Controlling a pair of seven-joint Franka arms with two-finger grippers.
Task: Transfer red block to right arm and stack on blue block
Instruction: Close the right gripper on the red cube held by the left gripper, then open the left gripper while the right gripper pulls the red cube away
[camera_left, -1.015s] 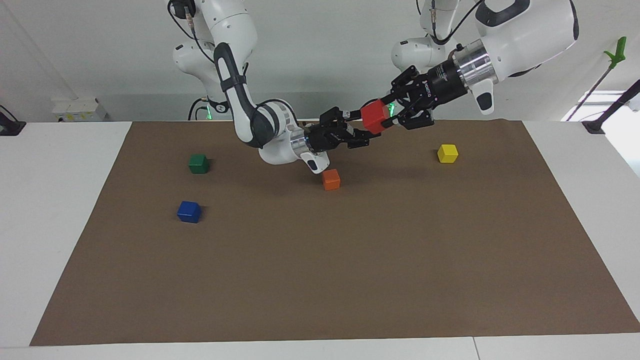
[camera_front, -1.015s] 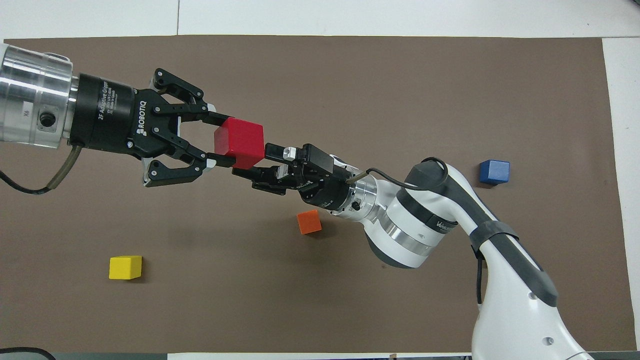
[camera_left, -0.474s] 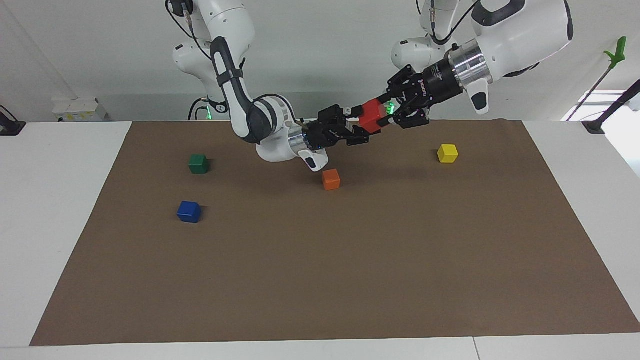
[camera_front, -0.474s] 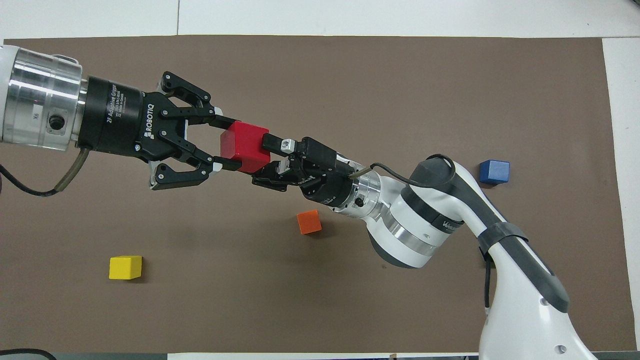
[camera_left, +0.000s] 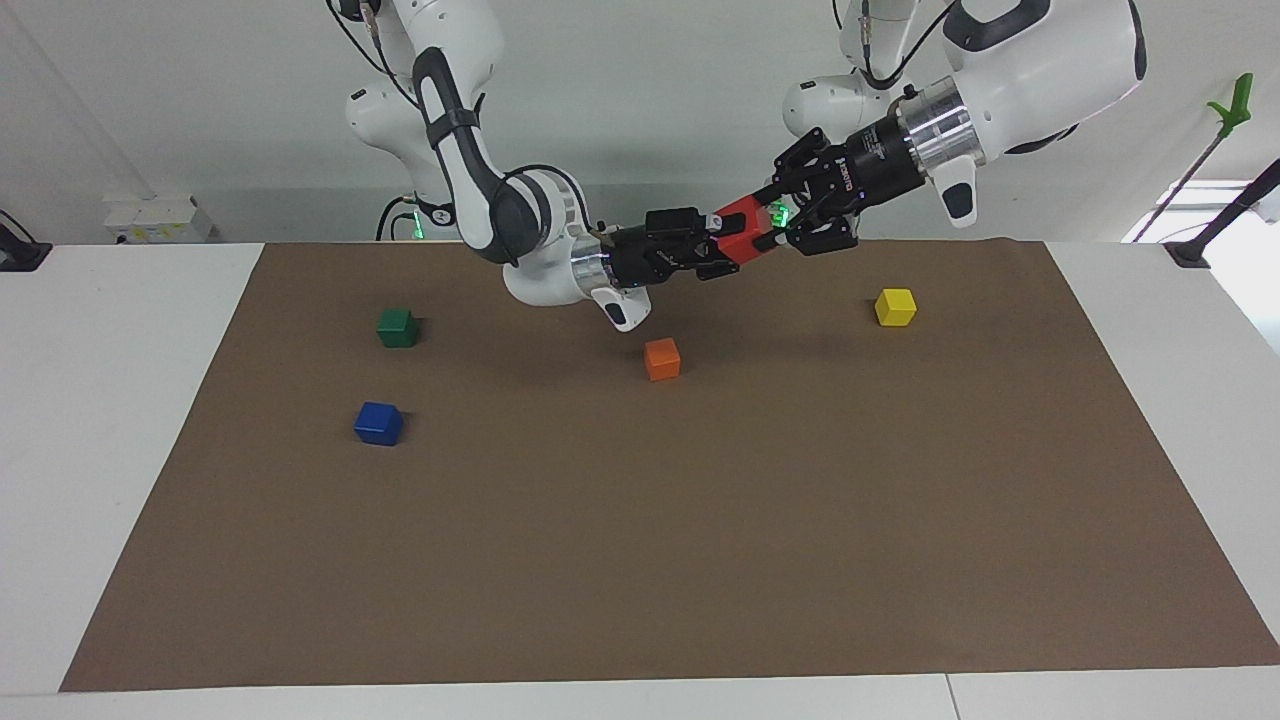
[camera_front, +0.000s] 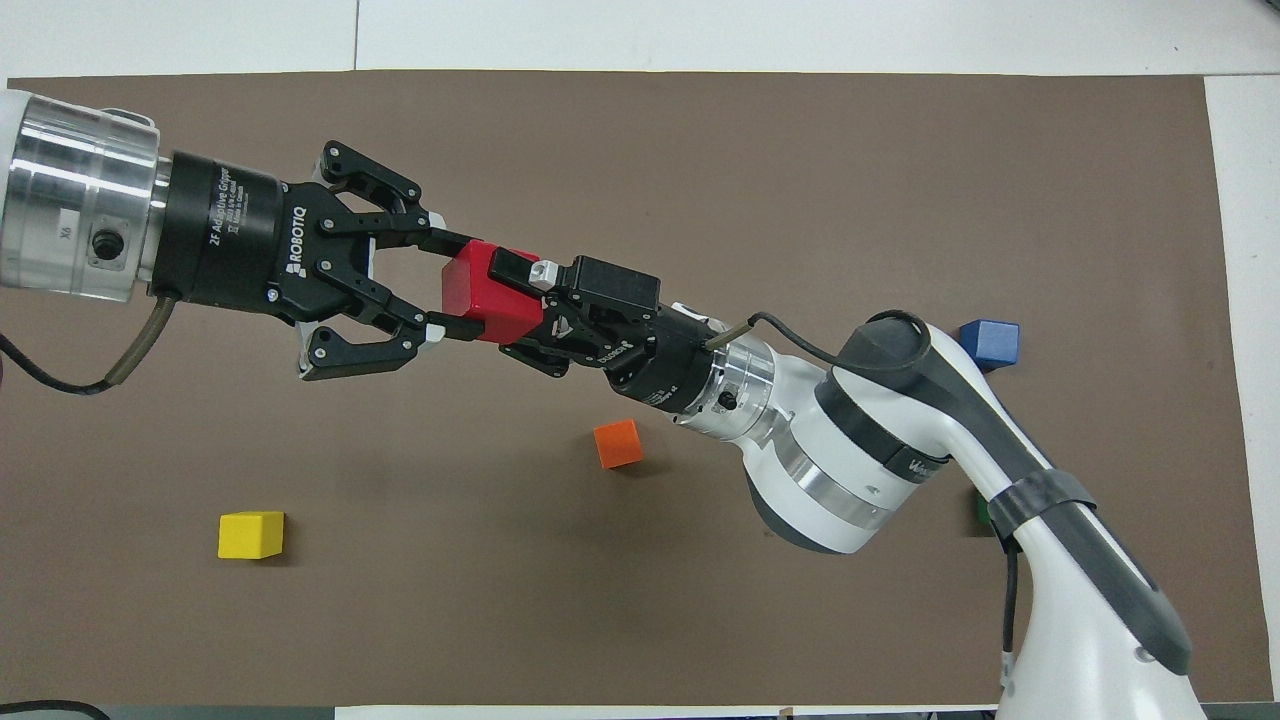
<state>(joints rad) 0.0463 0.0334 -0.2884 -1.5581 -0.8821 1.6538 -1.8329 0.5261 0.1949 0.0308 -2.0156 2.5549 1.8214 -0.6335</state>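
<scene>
Since a second ago my right gripper (camera_front: 507, 300) has closed in around the red block (camera_front: 480, 300), fingers astride it, grip unclear | left gripper (camera_front: 440, 290) clamps it over the mat (camera_left: 700, 560) | one blue block (camera_left: 378, 423), one each green (camera_left: 397, 327), orange (camera_left: 661, 359), yellow (camera_left: 895, 306).

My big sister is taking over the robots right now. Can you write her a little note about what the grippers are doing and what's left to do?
Left gripper: shut on the red block, held in the air above the mat.
Right gripper: its fingers sit around the same block; whether they have clamped it cannot be told.
Blue block: on the mat toward the right arm's end, nothing on it.
Done: red block lifted and brought to the right gripper.
Left: right gripper grips firmly, left gripper lets go, then red block is carried over and stacked on the blue block.
</scene>
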